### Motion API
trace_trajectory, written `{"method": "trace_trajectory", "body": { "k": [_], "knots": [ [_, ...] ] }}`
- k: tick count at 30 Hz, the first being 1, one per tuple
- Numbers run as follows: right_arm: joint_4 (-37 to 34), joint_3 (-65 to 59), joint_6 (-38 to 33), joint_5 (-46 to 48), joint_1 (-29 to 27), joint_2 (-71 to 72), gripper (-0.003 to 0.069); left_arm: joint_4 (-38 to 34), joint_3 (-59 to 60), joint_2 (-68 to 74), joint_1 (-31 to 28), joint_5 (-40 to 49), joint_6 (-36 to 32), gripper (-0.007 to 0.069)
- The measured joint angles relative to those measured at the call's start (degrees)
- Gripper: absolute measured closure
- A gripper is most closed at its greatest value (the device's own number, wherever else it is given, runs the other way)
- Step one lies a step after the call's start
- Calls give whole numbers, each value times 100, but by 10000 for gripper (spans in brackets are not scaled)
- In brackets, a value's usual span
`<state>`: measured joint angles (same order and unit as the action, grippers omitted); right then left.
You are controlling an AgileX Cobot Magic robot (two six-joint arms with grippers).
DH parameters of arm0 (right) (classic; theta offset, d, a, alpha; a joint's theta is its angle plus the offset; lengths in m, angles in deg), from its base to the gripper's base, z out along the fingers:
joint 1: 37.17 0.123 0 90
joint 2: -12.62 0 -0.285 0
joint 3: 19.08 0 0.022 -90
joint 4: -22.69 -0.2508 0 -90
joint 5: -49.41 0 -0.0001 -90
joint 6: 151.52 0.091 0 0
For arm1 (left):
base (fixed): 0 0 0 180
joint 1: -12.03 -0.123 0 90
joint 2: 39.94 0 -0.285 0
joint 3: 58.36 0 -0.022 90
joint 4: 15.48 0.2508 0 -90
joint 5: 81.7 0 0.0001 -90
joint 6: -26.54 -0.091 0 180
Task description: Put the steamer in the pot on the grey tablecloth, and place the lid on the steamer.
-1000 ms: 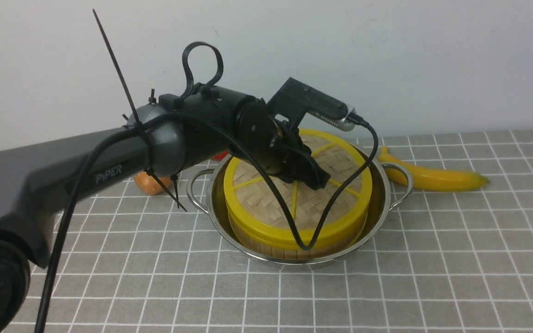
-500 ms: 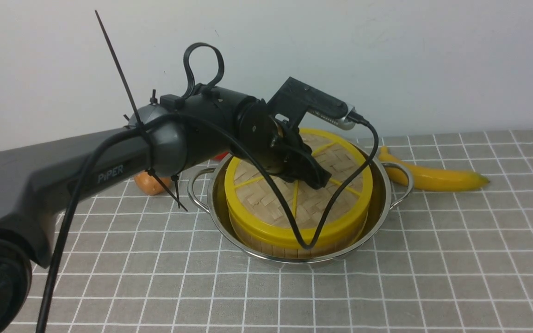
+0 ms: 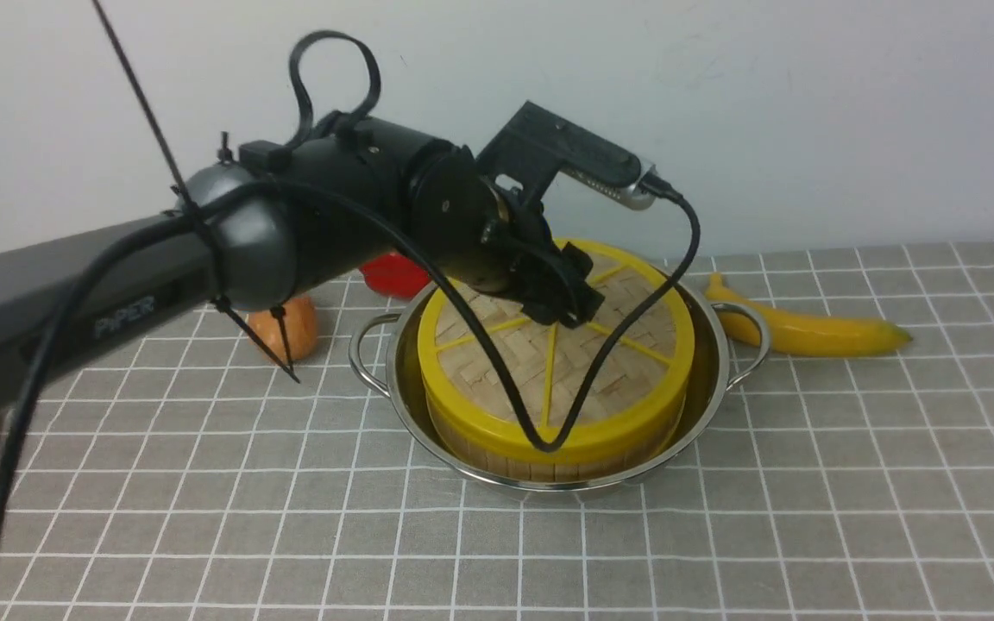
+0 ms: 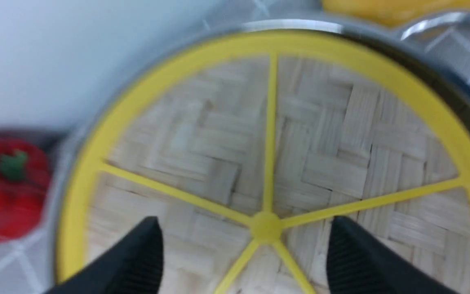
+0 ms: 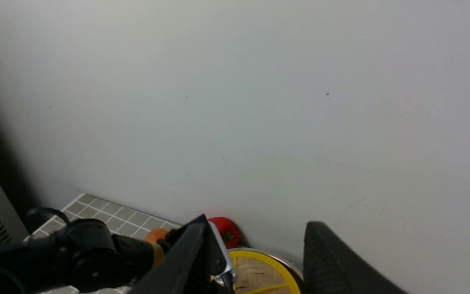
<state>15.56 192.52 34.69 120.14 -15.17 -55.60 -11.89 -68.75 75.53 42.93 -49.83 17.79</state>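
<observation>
The lid (image 3: 549,354), a woven disc with a yellow rim and spokes, lies flat on the steamer (image 3: 540,470), of which only the slatted wall shows below it. Both sit inside the shiny pot (image 3: 713,362) on the grey tablecloth (image 3: 808,483). My left gripper (image 3: 575,297) hovers open just above the lid's middle. In the left wrist view its fingers (image 4: 145,253) stand to either side of the yellow hub (image 4: 265,226), holding nothing. My right gripper (image 5: 257,222) is out of the front view; its own view shows it open and empty, raised and facing the wall.
A banana (image 3: 808,332) lies behind the pot on the right. A red pepper (image 3: 393,276) and a potato (image 3: 290,328) sit behind the pot on the left. The wrist camera's black cable (image 3: 549,440) loops down over the lid. The wall is close behind.
My left gripper has opened and let go of the lid, and the left arm has lifted a little up and to the left. The lid stays on the steamer.
</observation>
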Motion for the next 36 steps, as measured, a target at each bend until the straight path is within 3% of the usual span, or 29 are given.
{"method": "trace_trajectory", "body": {
  "k": [4,7,10,12,14,16,17,25,29,36],
  "knots": [
    [0,-71,-262,-10,0,84,333,323,0,-577,0,324,11,106],
    [85,-395,-415,-24,0,339,354,556,0,-1161,0,824,82,153],
    [319,-1075,-487,-42,0,833,401,697,0,-1711,0,1422,206,280],
    [526,-1876,-474,-44,0,1369,447,741,0,-2120,0,2005,313,409],
    [650,-2297,-430,-44,0,1704,471,753,0,-2296,0,2272,385,472],
    [925,-3583,-257,-214,0,2442,519,755,0,-2803,0,2967,481,610],
    [1019,-4048,-169,-378,0,2722,535,755,0,-2945,0,3128,497,627],
    [1331,-6862,346,-1551,0,4521,629,738,596,-4449,0,3452,512,648],
    [1349,-7425,365,-1603,0,4890,658,738,1373,-5160,0,3128,512,648],
    [1378,-7714,409,-1655,0,5004,671,357,3832,-6948,0,2129,875,648]
  ]
}}
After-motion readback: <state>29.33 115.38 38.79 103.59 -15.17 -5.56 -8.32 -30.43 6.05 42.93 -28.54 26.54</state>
